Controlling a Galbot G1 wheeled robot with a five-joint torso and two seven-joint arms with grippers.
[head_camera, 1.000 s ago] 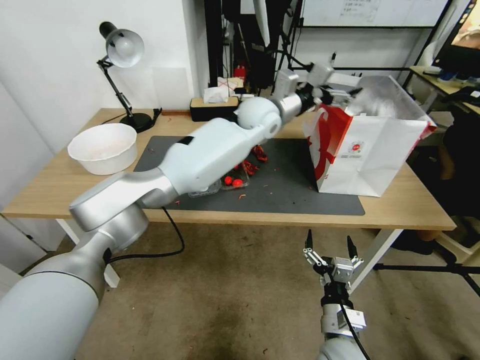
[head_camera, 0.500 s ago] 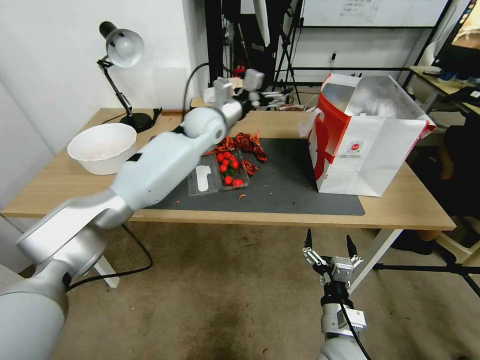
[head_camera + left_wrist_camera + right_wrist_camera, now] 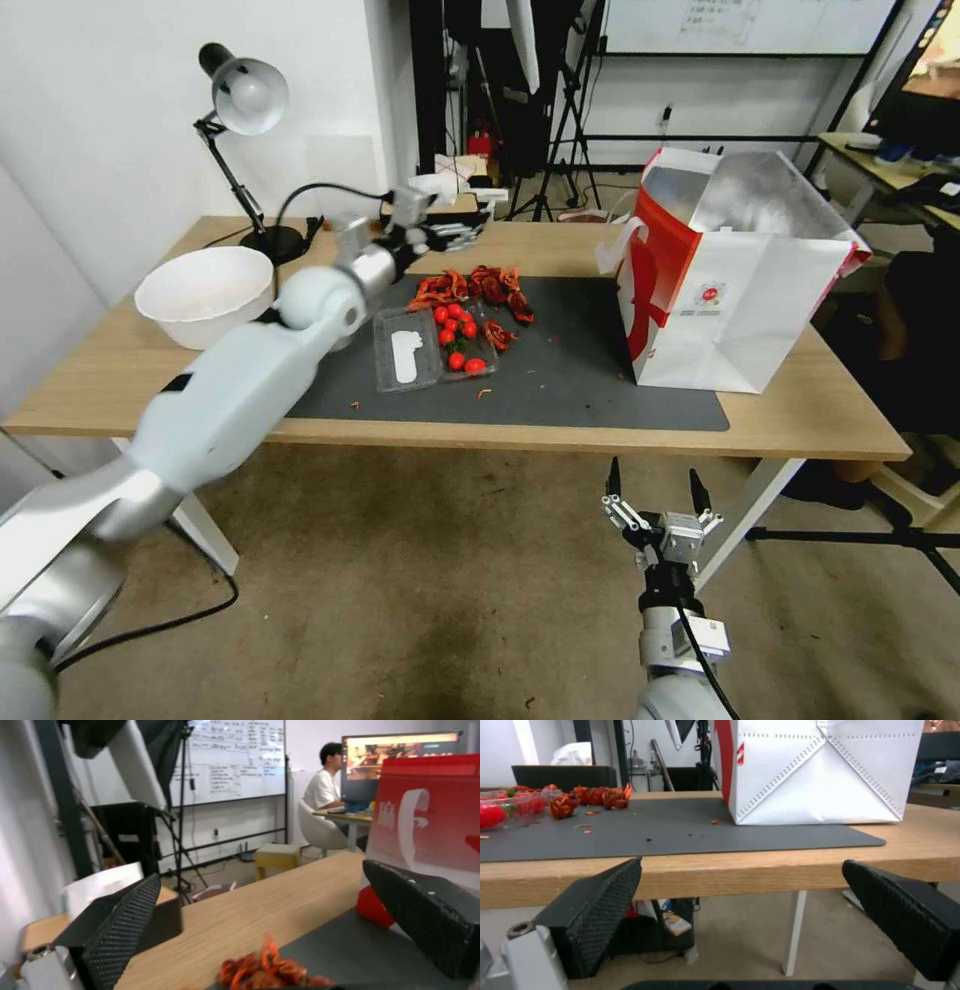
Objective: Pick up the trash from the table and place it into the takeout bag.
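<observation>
Our left arm had swung back from the takeout bag (image 3: 735, 300); a second before, our left gripper (image 3: 455, 232) was up at the bag's open top, and now it hung over the back part of the table (image 3: 800, 410), well away from the bag. Its two black fingers (image 3: 120, 922) were spread wide apart with nothing between them. Just below and in front of that gripper lay a pile of red crayfish shells (image 3: 480, 288) on the dark grey mat (image 3: 580, 380). In the left wrist view we saw the shells (image 3: 270, 971) low between the open fingers, and the red side of the bag (image 3: 425, 817) stood past one finger. A bit nearer to us than the gripper sat a clear plastic tray (image 3: 410, 355) with small red tomatoes (image 3: 458, 335) in it, touching the edge of the shell pile. The big white bowl (image 3: 205, 295) sat off to the gripper's left, and a desk lamp (image 3: 245, 150) stood behind the bowl.

The takeout bag stood upright on the far right part of the mat, with its top open and its silver lining showing.

Our right gripper (image 3: 655, 500) waited low in front of the table edge, at about the height of the tabletop, with its fingers (image 3: 600, 907) wide apart and empty. From there the bag (image 3: 815, 772) was ahead, a little to the gripper's right, and the shells (image 3: 597, 797) and tomatoes (image 3: 490, 815) were off to its left.
</observation>
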